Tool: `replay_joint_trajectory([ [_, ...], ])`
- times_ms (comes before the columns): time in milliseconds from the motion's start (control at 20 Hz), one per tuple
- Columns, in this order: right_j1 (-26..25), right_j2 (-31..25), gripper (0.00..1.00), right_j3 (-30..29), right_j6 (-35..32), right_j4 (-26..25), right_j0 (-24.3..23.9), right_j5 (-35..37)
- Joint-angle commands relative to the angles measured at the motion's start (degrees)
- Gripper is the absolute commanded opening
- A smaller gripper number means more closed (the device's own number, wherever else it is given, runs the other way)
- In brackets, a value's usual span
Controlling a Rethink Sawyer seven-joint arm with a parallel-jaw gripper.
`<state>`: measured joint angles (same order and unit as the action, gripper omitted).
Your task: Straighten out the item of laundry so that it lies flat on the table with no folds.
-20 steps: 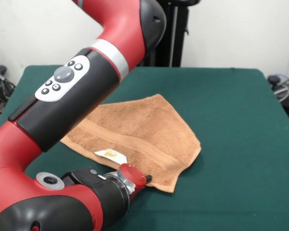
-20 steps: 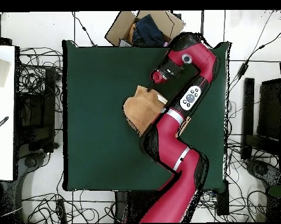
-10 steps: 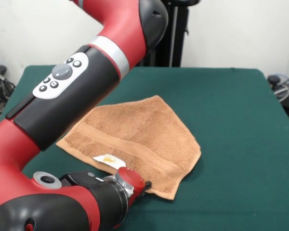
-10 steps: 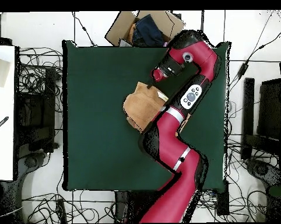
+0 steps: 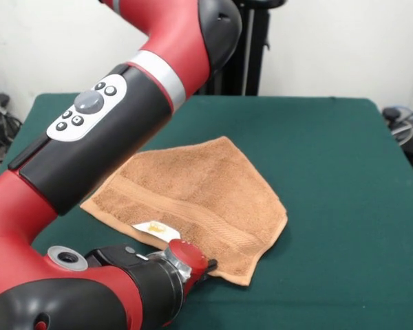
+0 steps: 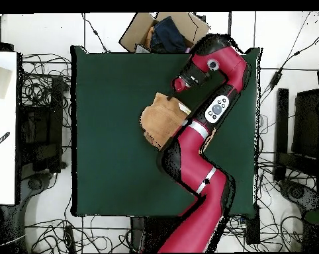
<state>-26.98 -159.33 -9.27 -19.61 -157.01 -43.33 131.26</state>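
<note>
Orange-tan towel point(image 5: 199, 199) lies mid-table point(image 5: 330, 172), its band and white label point(image 5: 151, 227) clear only from the front, while overhead the arm point(image 6: 208, 119) covers its right part and the gripper point(image 5: 208, 265) at its near edge hides whether the fingers clamp cloth.

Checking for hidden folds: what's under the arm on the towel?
The arm covers the towel's left part; visible cloth shows the label. Folds beneath the arm can't be seen.
</note>
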Motion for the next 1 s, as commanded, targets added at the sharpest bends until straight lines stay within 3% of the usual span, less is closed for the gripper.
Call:
replay_joint_trajectory([
  [50,-2.0,0.8,0.00,6.9,14.1,-5.6,-0.8,-11.4],
  [1000,-2.0,0.9,0.00,6.2,16.8,-7.9,-0.5,-13.8],
])
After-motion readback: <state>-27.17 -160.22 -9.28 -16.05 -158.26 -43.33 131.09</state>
